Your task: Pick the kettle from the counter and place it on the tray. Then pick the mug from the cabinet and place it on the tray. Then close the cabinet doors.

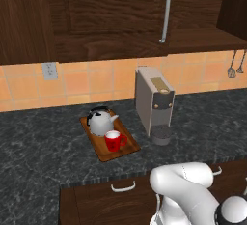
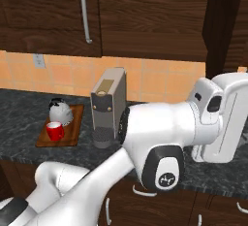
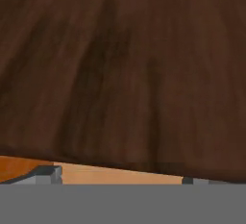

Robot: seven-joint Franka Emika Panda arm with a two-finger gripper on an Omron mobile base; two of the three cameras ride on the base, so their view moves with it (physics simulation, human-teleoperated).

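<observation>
1. in the hand view the fingers [image 3: 48, 174] sit spread as wide as they go, holding nothing, dark wood grain of the cabinet doors [image 3: 125, 69] close ahead of them.
2. the left base view shows the kettle [image 1: 100, 121] and mug [image 1: 114, 141] standing a little apart on the tray [image 1: 126, 147], well away from the fingers.
3. the right base view shows the coffee machine [image 2: 109, 104] beside the tray on the counter [image 2: 19, 118].
</observation>
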